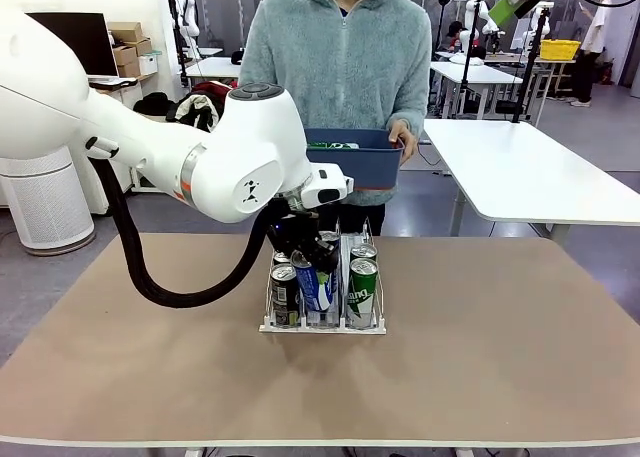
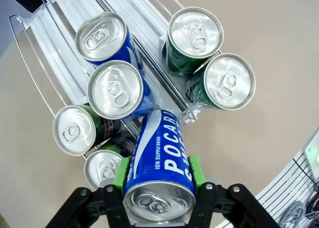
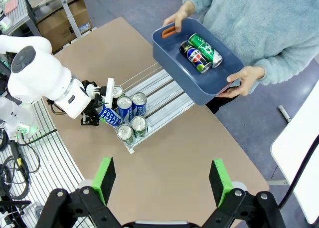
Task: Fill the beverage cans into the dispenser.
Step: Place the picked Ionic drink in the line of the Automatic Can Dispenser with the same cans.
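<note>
My left gripper (image 2: 158, 172) is shut on a blue "POCARI SWEAT" can (image 2: 160, 158), tilted with its base at the front of the dispenser's (image 2: 142, 18) middle lane. Several cans stand in the rack: two blue cans (image 2: 115, 90) in the middle lane, two green cans (image 2: 227, 82) on one side, two more cans (image 2: 75, 130) on the other. In the front view the left gripper (image 1: 305, 262) holds the blue can (image 1: 316, 289) over the dispenser (image 1: 320, 327). High above the table, my right gripper (image 3: 162, 180) hangs open with nothing between its fingers.
A person at the far side holds a blue bin (image 3: 172, 56) over the table edge, with a green can (image 3: 205, 49) and a black Pepsi can (image 3: 194, 58) lying in it. The brown table (image 1: 480, 357) spreads wide on both sides of the rack.
</note>
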{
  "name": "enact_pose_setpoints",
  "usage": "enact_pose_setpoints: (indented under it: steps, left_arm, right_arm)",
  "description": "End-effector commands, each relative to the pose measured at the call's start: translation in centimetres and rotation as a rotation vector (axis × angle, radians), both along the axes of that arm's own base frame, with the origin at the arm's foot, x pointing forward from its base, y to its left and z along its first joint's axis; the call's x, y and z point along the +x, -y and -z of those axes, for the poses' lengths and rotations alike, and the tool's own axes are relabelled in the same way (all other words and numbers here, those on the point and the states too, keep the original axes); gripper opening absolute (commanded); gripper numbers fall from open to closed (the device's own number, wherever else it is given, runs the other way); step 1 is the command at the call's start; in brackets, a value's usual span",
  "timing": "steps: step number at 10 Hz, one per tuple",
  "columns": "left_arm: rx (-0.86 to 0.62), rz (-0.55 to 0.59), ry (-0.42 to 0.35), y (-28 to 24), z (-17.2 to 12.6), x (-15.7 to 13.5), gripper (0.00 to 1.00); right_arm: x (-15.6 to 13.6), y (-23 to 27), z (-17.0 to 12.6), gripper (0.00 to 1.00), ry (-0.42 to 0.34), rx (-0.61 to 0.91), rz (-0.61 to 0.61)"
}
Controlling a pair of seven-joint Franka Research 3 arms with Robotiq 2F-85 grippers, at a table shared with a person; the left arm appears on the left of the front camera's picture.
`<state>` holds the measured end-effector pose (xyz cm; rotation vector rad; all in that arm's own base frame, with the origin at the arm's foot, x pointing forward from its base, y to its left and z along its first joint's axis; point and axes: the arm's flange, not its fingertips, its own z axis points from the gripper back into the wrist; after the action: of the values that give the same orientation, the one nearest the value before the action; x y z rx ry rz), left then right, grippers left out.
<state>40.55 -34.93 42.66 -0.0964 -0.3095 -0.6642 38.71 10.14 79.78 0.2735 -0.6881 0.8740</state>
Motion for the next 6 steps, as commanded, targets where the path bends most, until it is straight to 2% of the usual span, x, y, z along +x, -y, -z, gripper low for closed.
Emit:
enact_pose_setpoints:
  steps: [1, 3, 6]
  left_arm:
    - [0.022, -0.007, 0.045, -1.2, -0.2, 2.8, 0.57]
    - [0.040, 0.002, 0.037, -0.4, 0.0, 3.7, 0.57]
    - [0.065, 0.014, -0.031, 0.4, 1.0, 4.3, 0.57]
  right_arm:
    - [0.0, 0.1, 0.1, 1.00, 0.001, 0.002, -0.008]
    - [0.0, 0.1, 0.1, 1.00, 0.001, 0.002, -0.008]
    - [0.0, 0.1, 0.1, 1.00, 0.001, 0.002, -0.008]
